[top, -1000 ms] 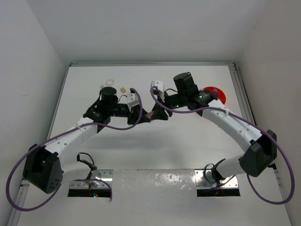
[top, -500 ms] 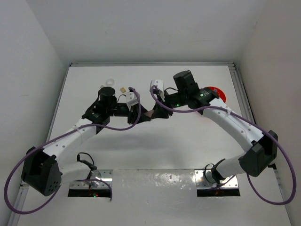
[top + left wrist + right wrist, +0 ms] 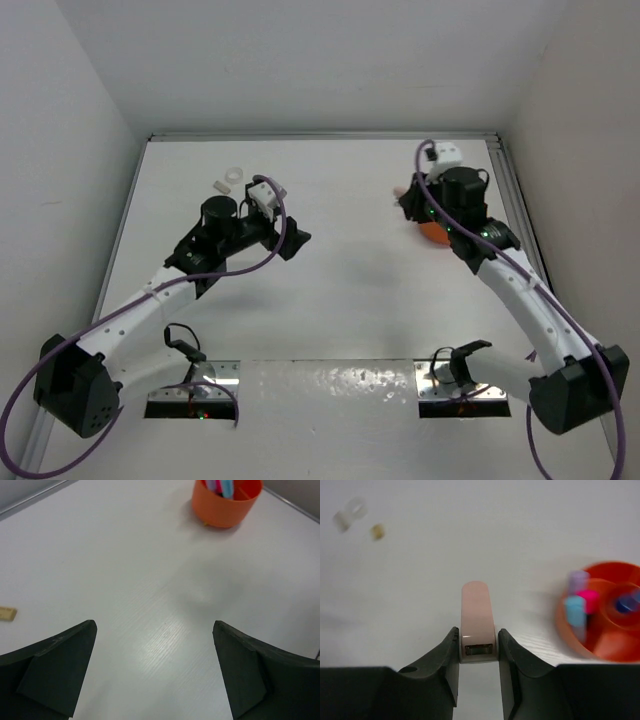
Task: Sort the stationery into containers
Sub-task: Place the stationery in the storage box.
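The right tool [image 3: 478, 639] is clamped on a pale pink oblong piece [image 3: 476, 605], held just beside the orange tub [image 3: 568, 630], which already holds highlighters [image 3: 576, 611] and a few other pieces. The left tool [image 3: 154, 627] hangs wide apart and empty over the counter [image 3: 125, 570]. By my judgement, this piece, the clear tape ring [image 3: 350, 514] and a beige block [image 3: 378, 531] are left to sort.

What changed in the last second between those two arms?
The arms met mid-table before; now they have parted. The left gripper drew back and stands open. The right gripper, shut on a pink piece, swung right toward the tub. The tape ring stayed put.
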Available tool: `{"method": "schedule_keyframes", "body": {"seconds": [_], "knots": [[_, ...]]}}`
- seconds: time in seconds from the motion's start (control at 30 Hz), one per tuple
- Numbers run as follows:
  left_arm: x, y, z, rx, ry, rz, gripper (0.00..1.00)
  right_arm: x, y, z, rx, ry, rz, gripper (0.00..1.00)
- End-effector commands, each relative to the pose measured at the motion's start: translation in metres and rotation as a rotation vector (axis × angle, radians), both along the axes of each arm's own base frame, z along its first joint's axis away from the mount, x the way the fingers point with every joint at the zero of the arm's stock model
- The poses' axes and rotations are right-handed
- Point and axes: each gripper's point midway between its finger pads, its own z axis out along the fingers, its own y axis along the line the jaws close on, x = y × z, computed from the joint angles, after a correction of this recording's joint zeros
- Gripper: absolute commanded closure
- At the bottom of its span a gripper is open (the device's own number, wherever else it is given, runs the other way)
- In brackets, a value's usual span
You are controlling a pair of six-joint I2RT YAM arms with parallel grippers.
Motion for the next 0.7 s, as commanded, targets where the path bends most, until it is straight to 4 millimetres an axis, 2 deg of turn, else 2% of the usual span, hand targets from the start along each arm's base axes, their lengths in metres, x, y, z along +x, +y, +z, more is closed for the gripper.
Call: {"method": "schedule_keyframes", "body": {"seconds": [0.0, 0.03, 0.1, 0.17, 0.2, 0.3, 0.33, 0.37, 0.47, 0.6, 0.67], "knots": [[0.015, 0.029, -0.003, 0.011, -0.005, 0.207, 0.0, 0.018, -0.082, 0.028, 0.149, -0.104, -0.527, 1.0], [0.013, 0.034, -0.009, 0.015, 0.002, 0.225, 0.0, 0.016, -0.096, 0.028, 0.153, -0.107, -0.597, 1.0], [0.011, 0.037, -0.013, 0.009, 0.013, 0.24, 0.0, 0.012, -0.138, 0.015, 0.131, -0.084, -0.784, 1.0], [0.009, 0.041, -0.015, -0.02, 0.029, 0.259, 0.0, 0.009, -0.161, 0.002, 0.131, -0.05, -0.873, 1.0], [0.01, 0.045, -0.016, -0.024, 0.032, 0.273, 0.0, 0.007, -0.179, -0.002, 0.133, -0.034, -0.928, 1.0], [0.011, 0.058, -0.021, -0.031, 0.028, 0.323, 0.0, 0.008, -0.2, -0.013, 0.131, 0.002, -1.001, 1.0], [0.011, 0.062, -0.019, -0.036, 0.02, 0.337, 0.0, 0.009, -0.2, -0.017, 0.135, 0.014, -1.007, 1.0], [0.012, 0.066, -0.023, -0.036, 0.023, 0.357, 0.0, 0.009, -0.215, -0.02, 0.145, 0.026, -1.06, 1.0], [0.013, 0.074, -0.028, -0.047, 0.032, 0.394, 0.0, 0.015, -0.221, -0.031, 0.168, 0.04, -1.1, 1.0], [0.011, 0.073, -0.031, -0.057, 0.045, 0.386, 0.0, 0.027, -0.215, -0.044, 0.205, 0.08, -1.095, 1.0], [0.011, 0.075, -0.032, -0.057, 0.043, 0.391, 0.0, 0.028, -0.212, -0.058, 0.212, 0.117, -1.109, 1.0]]}}
